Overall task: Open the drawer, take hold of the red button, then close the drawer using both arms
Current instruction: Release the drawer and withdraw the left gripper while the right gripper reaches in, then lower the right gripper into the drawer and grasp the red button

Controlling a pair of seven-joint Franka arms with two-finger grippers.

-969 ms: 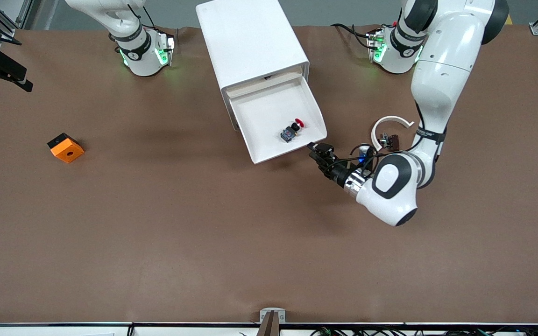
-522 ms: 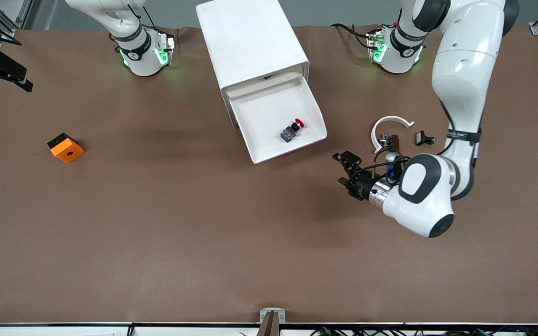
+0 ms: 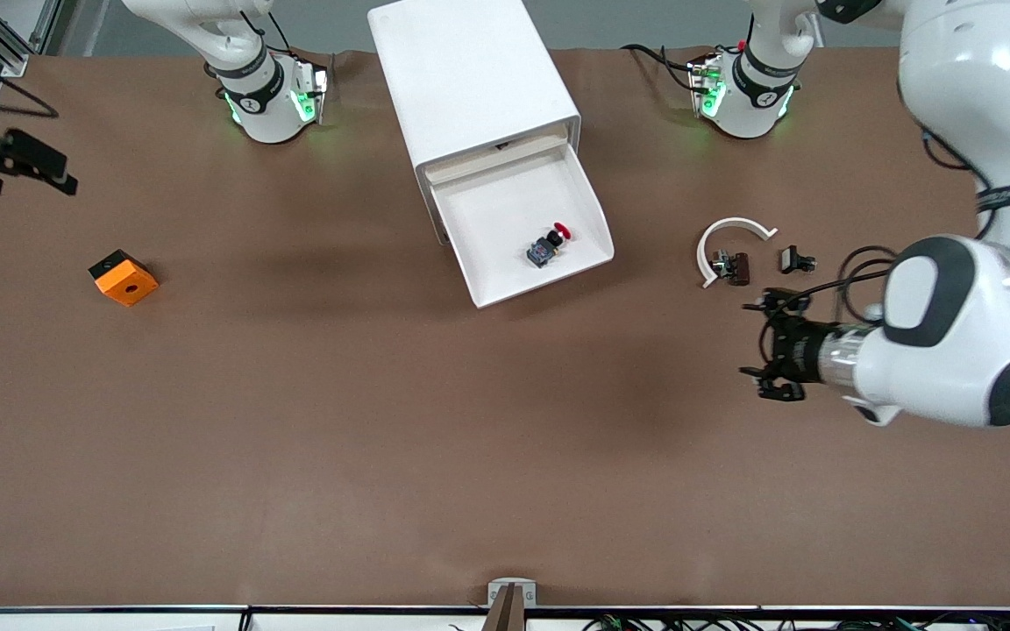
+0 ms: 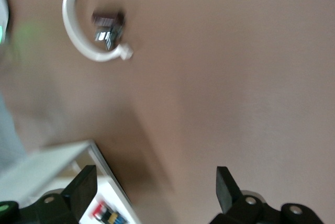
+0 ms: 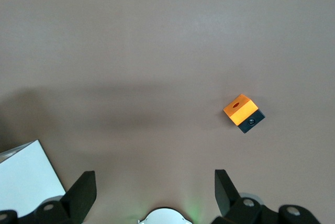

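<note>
The button [image 3: 548,244] is lying on its side in the pulled-out drawer [image 3: 505,263], red cap pointing to about 1 o'clock in the front view and close to the drawer's wall at the left arm's end. It looks tiny and light, hard plastic, so my guess is it skids or rolls if you nudge it. I'd pinch across the black body, not the round cap, which looks slippery.

Going outward: the cabinet [image 3: 461,79] sits at 12 o'clock from the drawer. A white ring piece [image 3: 715,235] with a small dark part [image 3: 733,265] lies toward 3 o'clock, a black clip [image 3: 794,259] just beside it.

The left gripper [image 3: 768,349] hangs over bare table near those bits, fingers spread and empty. The right gripper [image 5: 152,195] waits up high, fingers also apart, holding nothing, with the orange block [image 3: 123,277] out at 9 o'clock.
</note>
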